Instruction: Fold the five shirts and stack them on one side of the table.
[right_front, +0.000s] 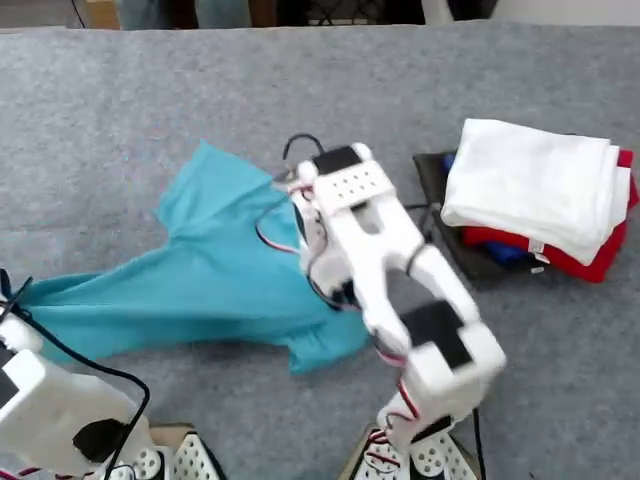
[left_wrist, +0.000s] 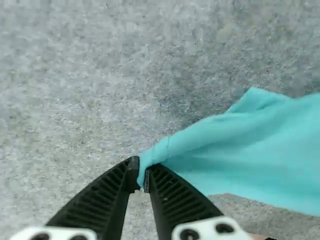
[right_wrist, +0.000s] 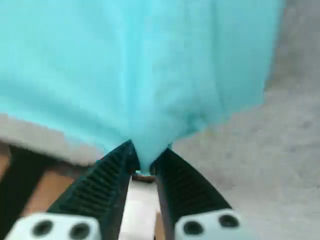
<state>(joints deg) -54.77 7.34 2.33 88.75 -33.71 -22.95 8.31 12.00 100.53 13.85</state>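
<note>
Your left gripper (left_wrist: 141, 173), low at eight o'clock, pinches a corner of the teal cloth shirt (right_front: 200, 280). Your right gripper (right_wrist: 145, 159), arm stretched toward twelve, clamps a fold.

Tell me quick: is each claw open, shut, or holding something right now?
Left gripper: shut on an edge of the teal shirt.
Right gripper: shut on a fold of the same teal shirt.

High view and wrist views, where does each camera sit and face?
High view: fixed overhead, looking down on grey felt table, teal fabric shirt and folded shirt stack; left arm and right arm show.
Left wrist view: on left arm, facing left gripper pinching a shirt corner.
Right wrist view: on right arm, facing right gripper pinching shirt fabric.
All share the teal shirt.
</note>
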